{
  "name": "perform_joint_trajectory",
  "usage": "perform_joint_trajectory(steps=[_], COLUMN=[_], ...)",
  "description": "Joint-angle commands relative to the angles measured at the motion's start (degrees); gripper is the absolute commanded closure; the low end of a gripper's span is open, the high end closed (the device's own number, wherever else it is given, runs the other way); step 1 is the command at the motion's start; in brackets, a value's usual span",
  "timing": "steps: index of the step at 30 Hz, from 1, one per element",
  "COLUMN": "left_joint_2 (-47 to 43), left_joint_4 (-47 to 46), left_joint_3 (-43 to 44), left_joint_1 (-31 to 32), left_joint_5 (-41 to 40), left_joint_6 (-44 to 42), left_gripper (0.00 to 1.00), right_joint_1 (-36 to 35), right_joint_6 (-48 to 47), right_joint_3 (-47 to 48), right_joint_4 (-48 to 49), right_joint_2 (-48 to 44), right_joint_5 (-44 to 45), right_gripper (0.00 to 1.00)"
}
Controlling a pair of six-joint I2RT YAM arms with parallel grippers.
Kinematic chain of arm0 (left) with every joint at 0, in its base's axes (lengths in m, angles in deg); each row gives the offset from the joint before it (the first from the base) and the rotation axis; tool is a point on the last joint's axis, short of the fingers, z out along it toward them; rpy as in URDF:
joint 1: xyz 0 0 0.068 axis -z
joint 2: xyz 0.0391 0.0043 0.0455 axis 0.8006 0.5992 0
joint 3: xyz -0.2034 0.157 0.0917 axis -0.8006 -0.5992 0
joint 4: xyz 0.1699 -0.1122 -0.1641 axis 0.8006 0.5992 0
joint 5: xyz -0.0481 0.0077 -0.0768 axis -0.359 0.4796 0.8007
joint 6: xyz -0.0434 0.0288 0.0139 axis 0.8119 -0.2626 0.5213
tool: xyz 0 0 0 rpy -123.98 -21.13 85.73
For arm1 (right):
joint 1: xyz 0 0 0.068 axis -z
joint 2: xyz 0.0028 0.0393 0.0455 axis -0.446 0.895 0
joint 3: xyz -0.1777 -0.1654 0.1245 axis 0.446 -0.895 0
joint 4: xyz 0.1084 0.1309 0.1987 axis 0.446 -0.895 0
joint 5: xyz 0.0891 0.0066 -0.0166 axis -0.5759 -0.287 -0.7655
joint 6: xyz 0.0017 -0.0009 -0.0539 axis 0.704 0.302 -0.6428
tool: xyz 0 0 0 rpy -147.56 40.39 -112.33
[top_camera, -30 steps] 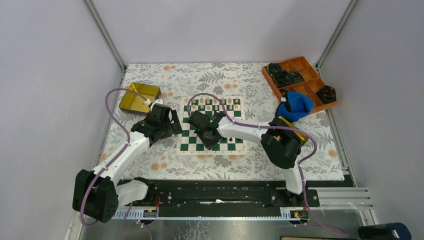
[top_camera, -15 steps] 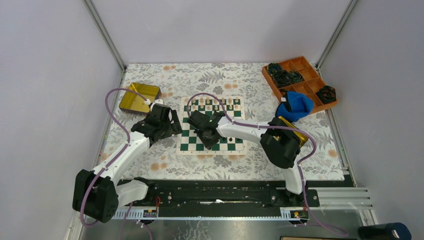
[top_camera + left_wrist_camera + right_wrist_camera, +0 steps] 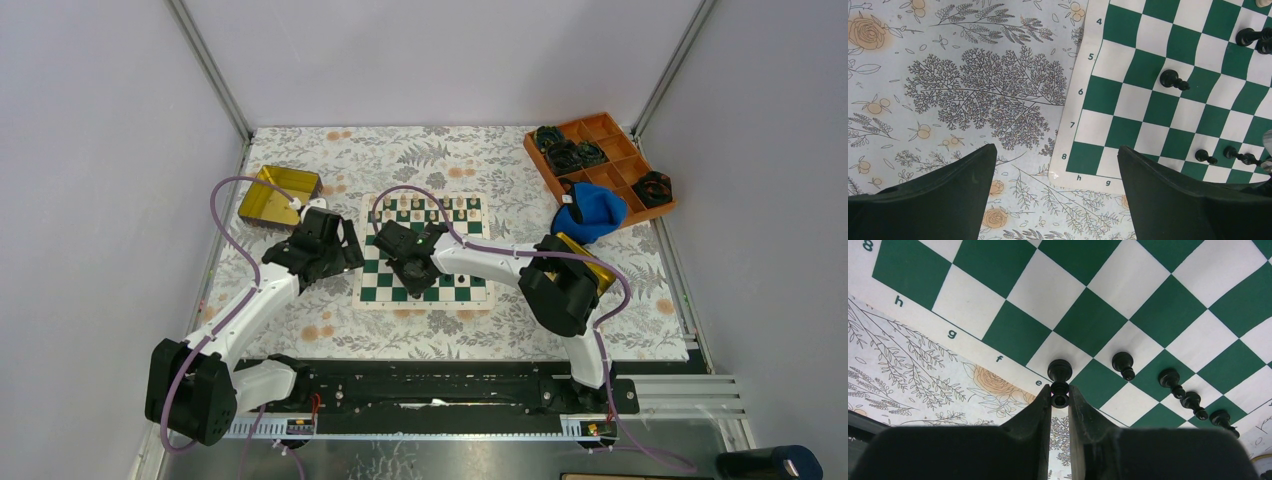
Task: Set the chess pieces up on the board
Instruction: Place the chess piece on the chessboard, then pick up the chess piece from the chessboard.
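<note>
Black's back rank takes shape: at lower centre of the right wrist view, the right pincer [image 3: 1059, 399] is clamped on the head of a black piece [image 3: 1060, 374]. The piece's long axis runs straight up the frame from the jaws, base outward over the white square by the letter e on the board [image 3: 1128, 280]. Whether the base touches the mat cannot be told. A row of black pieces [image 3: 1170, 379] stands just to its right along the same edge. Setting it down looks to be a short, straight lowering, and the right arm is plainly the nearer. The left pincer [image 3: 1058, 200] hangs spread wide over the board's lower-left corner and the floral counter [image 3: 973, 90]. Farther off, cream pieces [image 3: 430, 204] line the board's top edge. A gold tin [image 3: 275, 192] sits at upper left, with an orange tray [image 3: 610, 135] and a blue cloth [image 3: 595, 210] at upper right.
</note>
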Motion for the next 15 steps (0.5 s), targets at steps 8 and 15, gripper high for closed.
perform_joint_trajectory(steps=[8, 15], left_joint_2=[-0.2, -0.5], left_joint_4=[-2.3, -2.3], left_joint_3=[-0.4, -0.5], left_joint_1=[0.5, 0.7], left_joint_5=[-1.0, -1.2], left_joint_6=[0.0, 0.0], left_gripper=[0.01, 0.01], right_joint_1=[-0.7, -0.8], right_joint_6=[-0.2, -0.2], right_joint_3=[1.2, 1.8], right_joint_4=[0.8, 0.1], right_joint_2=[-0.5, -2.0], right_joint_5=[0.6, 1.2], right_gripper=[0.63, 0.54])
